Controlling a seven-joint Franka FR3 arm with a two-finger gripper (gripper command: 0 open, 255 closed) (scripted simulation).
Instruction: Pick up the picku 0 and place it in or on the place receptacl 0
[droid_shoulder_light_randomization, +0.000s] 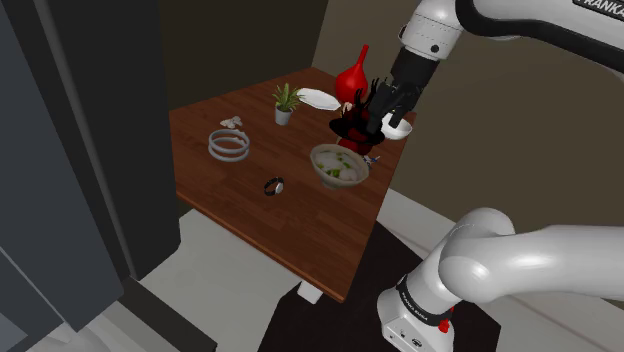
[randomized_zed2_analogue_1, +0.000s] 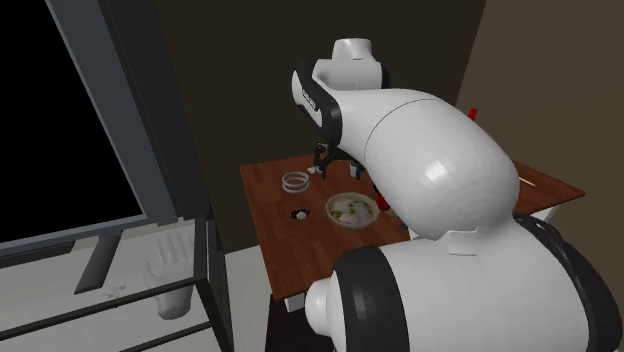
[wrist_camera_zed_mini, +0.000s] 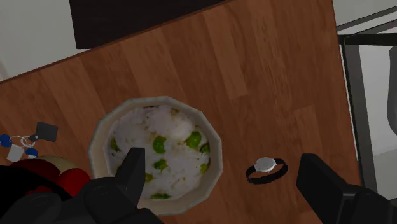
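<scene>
A pale bowl of white rice with green pieces stands near the table's edge on the shoulder view's right. A small black wristwatch with a white face lies on the wood beside it. My gripper hangs open and holds nothing, well above the table and over the bowl's far side. Seen from the wrist, the bowl lies behind the left finger. The watch lies in the gap nearer the right finger, far below my gripper.
On the brown wooden table are a coiled white ring, a small potted plant, a red vase, a white plate and a red-and-black object. Keys lie beside the bowl. A dark cabinet stands close by.
</scene>
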